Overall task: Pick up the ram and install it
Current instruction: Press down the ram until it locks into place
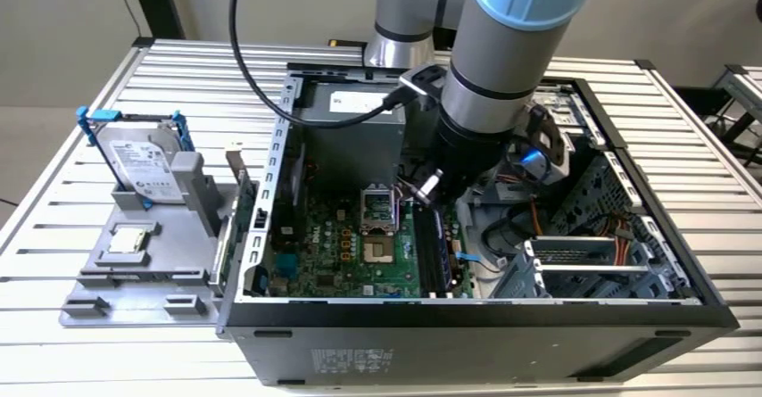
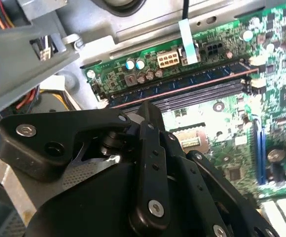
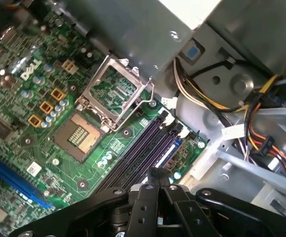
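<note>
Exterior view: gripper point(image 1: 420, 192) deep inside open computer case point(image 1: 476, 321), over motherboard point(image 1: 345, 245); ram point(image 1: 436, 245) seemingly on edge in memory slots, just beside fingertips.

Both wrist views: fingers pinched together, nothing visibly between, tips near memory slots point(image 2: 192, 89) point(image 3: 133, 158).

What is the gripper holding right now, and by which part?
Nothing that shows: in the first wrist view the fingers meet with nothing between them, over the memory slots.
</note>
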Available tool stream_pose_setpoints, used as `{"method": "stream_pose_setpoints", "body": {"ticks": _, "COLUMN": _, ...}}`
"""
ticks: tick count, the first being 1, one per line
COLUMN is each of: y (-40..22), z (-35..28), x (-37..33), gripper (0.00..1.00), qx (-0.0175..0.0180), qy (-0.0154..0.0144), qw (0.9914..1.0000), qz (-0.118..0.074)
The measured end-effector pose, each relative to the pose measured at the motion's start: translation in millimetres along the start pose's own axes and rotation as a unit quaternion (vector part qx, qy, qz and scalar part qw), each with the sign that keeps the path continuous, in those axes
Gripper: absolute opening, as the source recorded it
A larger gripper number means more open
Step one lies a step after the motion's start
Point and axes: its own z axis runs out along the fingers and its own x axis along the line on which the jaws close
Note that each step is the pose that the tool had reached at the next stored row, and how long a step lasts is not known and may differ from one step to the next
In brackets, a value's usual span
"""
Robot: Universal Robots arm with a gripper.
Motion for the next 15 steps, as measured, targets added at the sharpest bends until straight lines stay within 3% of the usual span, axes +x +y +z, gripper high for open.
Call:
{"method": "stream_pose_setpoints", "body": {"ticks": 4, "y": 0.0, "z": -0.1, "x": 0.0, "gripper": 0.00, "qx": -0.0013, "qy": 0.0008, "qw": 0.99952, "qz": -0.031}}
{"method": "stream_pose_setpoints", "body": {"ticks": 8, "y": -0.1, "z": -0.1, "x": 0.0, "gripper": 0.00, "qx": -0.0025, "qy": 0.0015, "qw": 0.99813, "qz": -0.061}}
{"method": "stream_pose_setpoints", "body": {"ticks": 11, "y": -0.1, "z": -0.1, "x": -0.1, "gripper": 0.00, "qx": -0.0029, "qy": 0.0016, "qw": 0.99649, "qz": -0.084}}
{"method": "stream_pose_setpoints", "body": {"ticks": 15, "y": -0.2, "z": -0.1, "x": -0.1, "gripper": 0.00, "qx": -0.0027, "qy": 0.0007, "qw": 0.99359, "qz": -0.113}}
